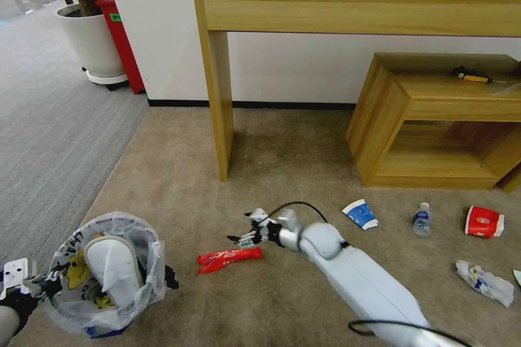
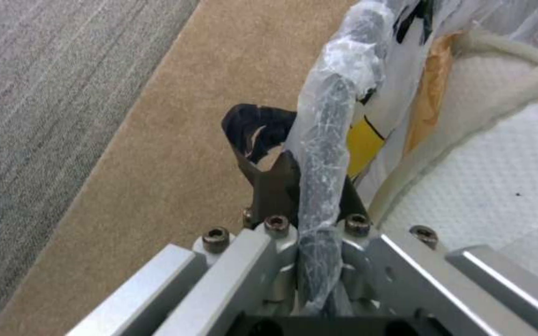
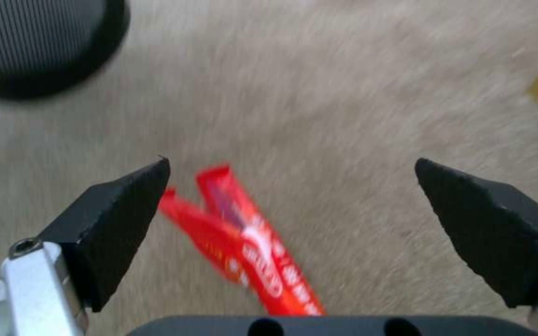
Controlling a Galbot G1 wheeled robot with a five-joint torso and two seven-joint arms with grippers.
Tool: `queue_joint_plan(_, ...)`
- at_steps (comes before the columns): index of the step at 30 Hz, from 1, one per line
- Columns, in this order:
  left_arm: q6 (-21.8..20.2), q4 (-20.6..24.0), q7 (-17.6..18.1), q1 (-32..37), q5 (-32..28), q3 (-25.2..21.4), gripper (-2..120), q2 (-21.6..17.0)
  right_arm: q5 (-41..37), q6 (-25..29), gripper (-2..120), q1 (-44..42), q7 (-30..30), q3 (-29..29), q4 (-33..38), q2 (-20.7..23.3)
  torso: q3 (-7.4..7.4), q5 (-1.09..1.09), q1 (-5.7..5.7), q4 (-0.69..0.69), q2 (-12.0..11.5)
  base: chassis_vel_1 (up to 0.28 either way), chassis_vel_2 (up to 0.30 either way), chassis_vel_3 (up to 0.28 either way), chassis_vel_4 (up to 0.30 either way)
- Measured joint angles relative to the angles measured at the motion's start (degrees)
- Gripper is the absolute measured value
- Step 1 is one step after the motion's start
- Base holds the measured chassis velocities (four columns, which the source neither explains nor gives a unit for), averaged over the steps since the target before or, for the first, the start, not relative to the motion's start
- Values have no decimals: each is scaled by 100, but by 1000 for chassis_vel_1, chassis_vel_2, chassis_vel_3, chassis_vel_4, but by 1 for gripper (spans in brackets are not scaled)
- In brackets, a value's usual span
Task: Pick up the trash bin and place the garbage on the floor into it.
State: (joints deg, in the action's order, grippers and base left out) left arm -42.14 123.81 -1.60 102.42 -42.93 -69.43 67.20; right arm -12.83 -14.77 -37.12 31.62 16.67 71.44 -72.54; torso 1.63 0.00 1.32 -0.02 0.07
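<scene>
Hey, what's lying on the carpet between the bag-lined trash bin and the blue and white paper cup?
In the head view, the red wrappers and the open right gripper above the carpet lie between the bag-lined trash bin and the blue-white paper cup.

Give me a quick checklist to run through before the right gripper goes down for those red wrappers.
1. Right gripper open: ok, jaws spread wide.
2. Red wrappers between the fingers: ok, in the right wrist view they lie between the two fingers.
3. Wrappers free on the floor: ok, nothing lies on them.
4. Left gripper holding the trash bin: ok, shut on its bagged rim.
5. Space left in the bin: cannot tell, a white slipper takes up much of the opening.
</scene>
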Motion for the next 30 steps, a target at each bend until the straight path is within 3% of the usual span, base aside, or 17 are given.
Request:
queue_joint_plan(10, 0, 93, 23, -66, -23, 141, 0, -197, 692, 301, 100, 432, 360, 731, -1496, -379, 0, 0, 0, -4, 0, 0, 0, 0, 0)
queue_joint_plan(26, 0, 362, 16, -99, -27, 239, 0, -143, 458, 283, 100, 791, 300, 746, -2981, -1024, 0, 0, 0, -3, 0, 0, 0, 0, 0)
queue_joint_plan(30, 1, 324, -9, -73, -27, 206, 0, -150, 461, 286, 100, 810, 299, 747, -3059, -1095, -1, 0, 0, -3, 0, 0, 0, 0, 0)
